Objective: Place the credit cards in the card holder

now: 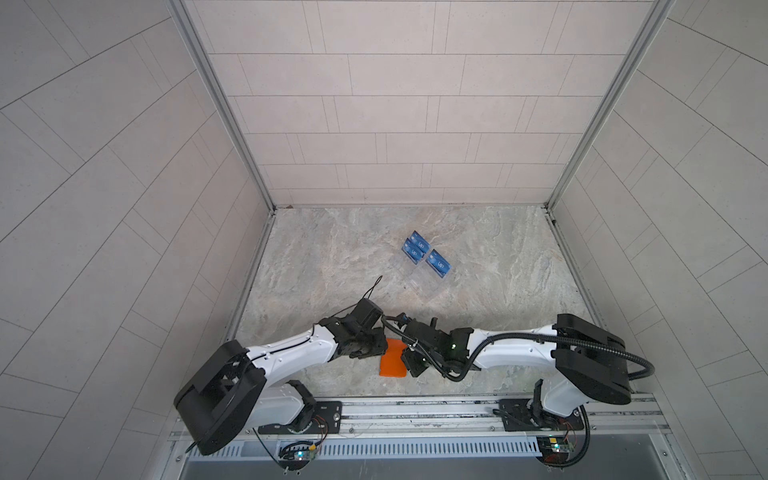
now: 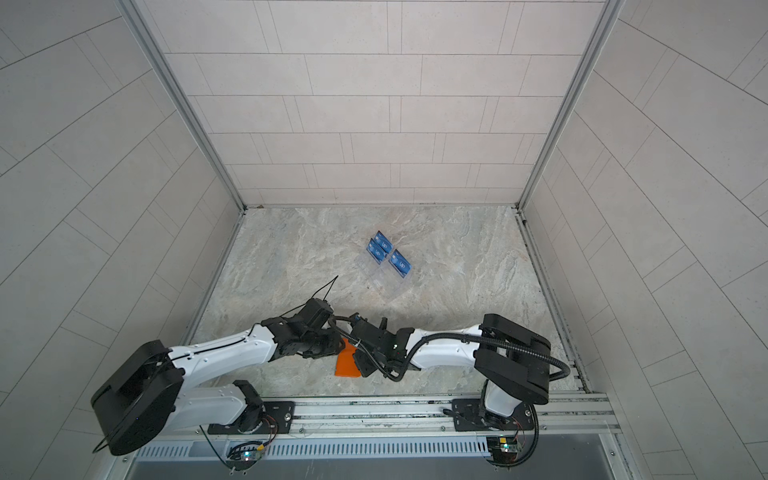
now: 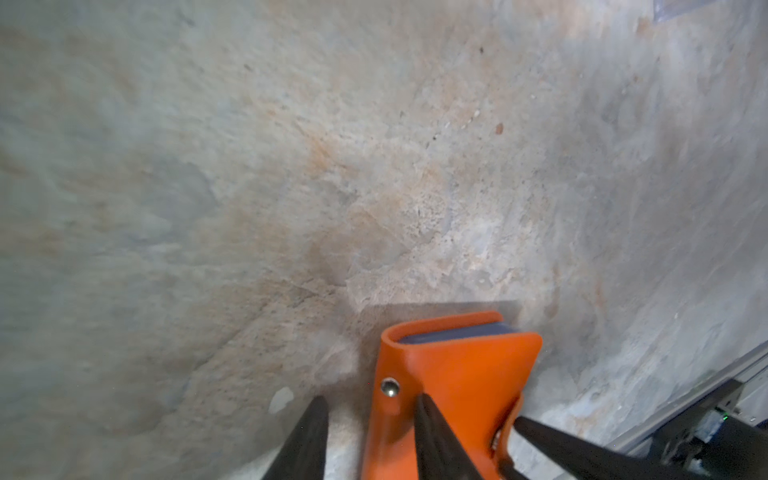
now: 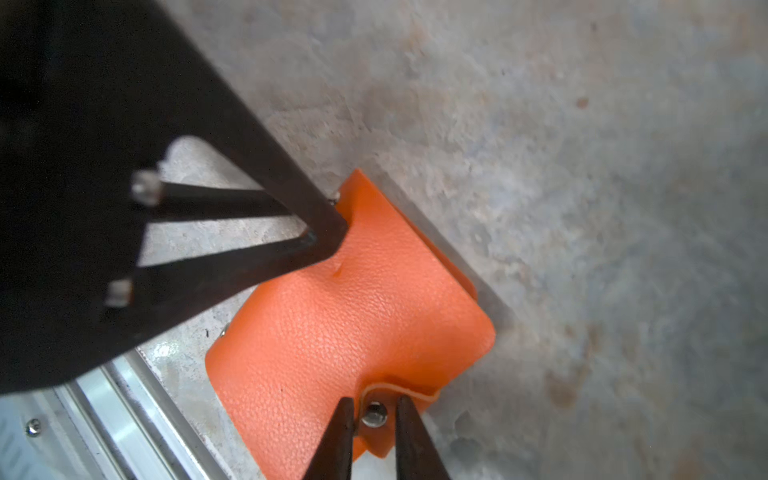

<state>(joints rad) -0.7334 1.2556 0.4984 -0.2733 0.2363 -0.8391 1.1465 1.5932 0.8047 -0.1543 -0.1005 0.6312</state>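
Hidden: in both top views the arms' wrists cover the fingertips and much of the card holder [image 1: 392,361]. Only an orange patch shows between them.
Cut off: each wrist view shows just the finger ends, and the holder's near end runs out of frame in both.
Hard to make out: the lettering on the credit cards [image 1: 438,264] is small and blurred. There seem to be three, all blue.
Left gripper [image 3: 371,398]: jaws wide, gripping nothing. One finger [image 3: 432,432] lies over the orange cover; the other stands off the holder's folded edge, over bare table [image 3: 208,208].
Right gripper [image 4: 374,400]: jaws narrow, set either side of the snap tab [image 4: 374,415] with its metal stud. Whether they press it I cannot tell.
Holder, place: flat and closed on the table, directly beneath both sets of fingertips, between the two grippers.
Holder, facing: the folded spine is toward the left gripper and the snap-tab edge toward the right gripper. The open end, with grey-blue sleeve edges [image 3: 457,334], faces away from the left gripper's wrist.
Long axis: the holder is nearly square, so this is uncertain. The spine seems to run onward from the left gripper's fingers, crosswise to the line joining the two grippers.
Cards, place: well beyond both grippers, out past their fingertips, leaning in a clear stand [image 1: 419,284].
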